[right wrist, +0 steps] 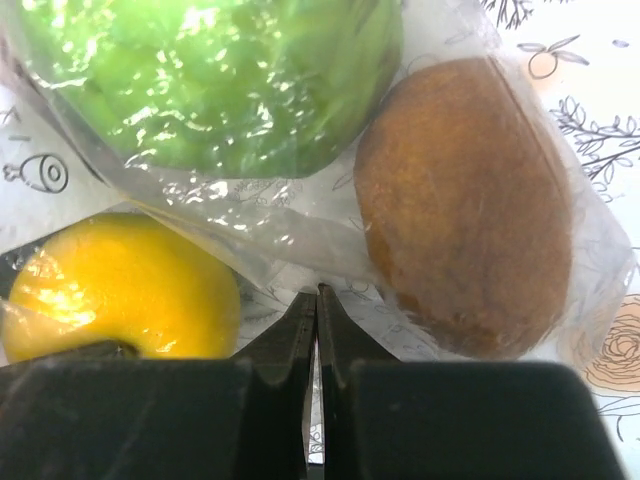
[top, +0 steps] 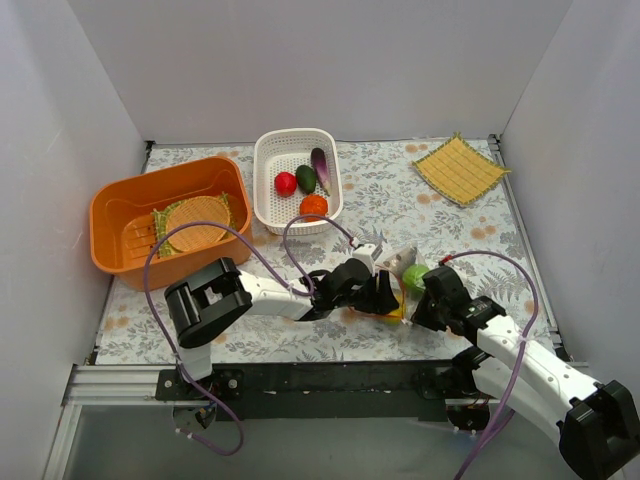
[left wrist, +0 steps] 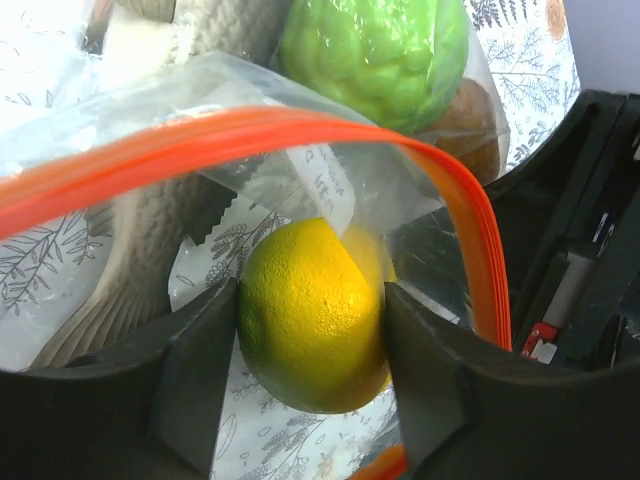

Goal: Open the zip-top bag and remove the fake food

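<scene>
The clear zip-top bag [top: 398,262] lies near the table's front, its orange zipper strip [left wrist: 230,140] gaping open. My left gripper [top: 388,296] reaches into its mouth and is closing on a yellow lemon [left wrist: 312,312], a finger on each side. A light green fruit [left wrist: 375,55], a grey-brown fish-like piece [left wrist: 150,250] and a brown kiwi [right wrist: 462,205] sit inside the bag. My right gripper [right wrist: 317,298] is shut on a fold of the bag's plastic between the lemon [right wrist: 120,285] and the kiwi. The green fruit [right wrist: 210,80] lies behind it.
A white basket [top: 268,170] at the back holds red, dark green, purple and orange toy foods. An orange tub [top: 105,215] at the left holds a round woven mat. A square yellow mat [top: 460,168] lies at the back right.
</scene>
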